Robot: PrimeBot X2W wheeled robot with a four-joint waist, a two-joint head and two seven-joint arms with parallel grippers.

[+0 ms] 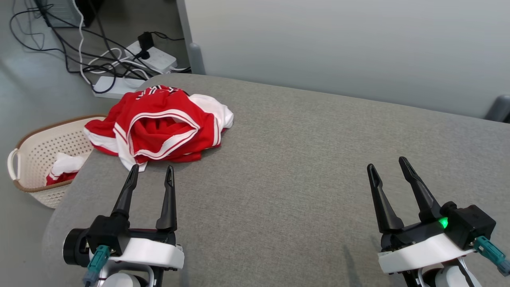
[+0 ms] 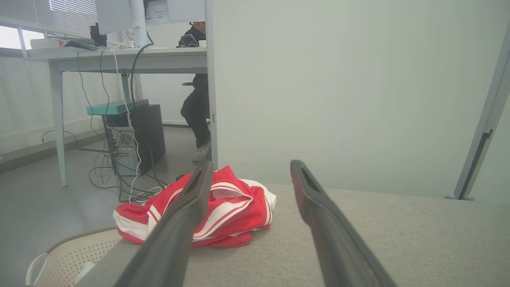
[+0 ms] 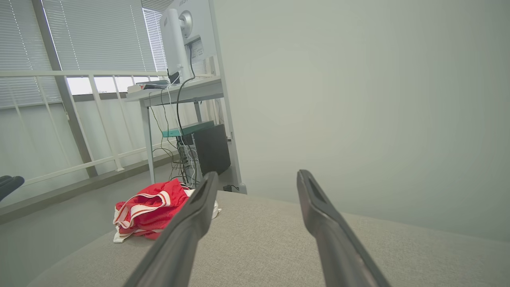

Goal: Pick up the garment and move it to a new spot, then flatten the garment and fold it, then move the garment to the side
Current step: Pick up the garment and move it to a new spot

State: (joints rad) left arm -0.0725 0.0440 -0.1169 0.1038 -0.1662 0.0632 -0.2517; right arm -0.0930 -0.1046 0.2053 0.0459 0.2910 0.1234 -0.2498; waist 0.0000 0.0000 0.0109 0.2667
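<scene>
My left gripper point(image 1: 153, 167) sits at the lower left, fingers spread and holding nothing. My right gripper point(image 1: 386, 162), at the lower right, is released too. Just above my left fingertips the crumpled red garment point(image 1: 159, 123) with white trim lies on the grey woven table point(image 1: 299, 159), near its rounded corner. At the left edge, a perforated cream basket point(image 1: 40, 151) holds white and red cloth point(image 1: 63, 167). Cables point(image 1: 79, 48) tangle at the upper left.
</scene>
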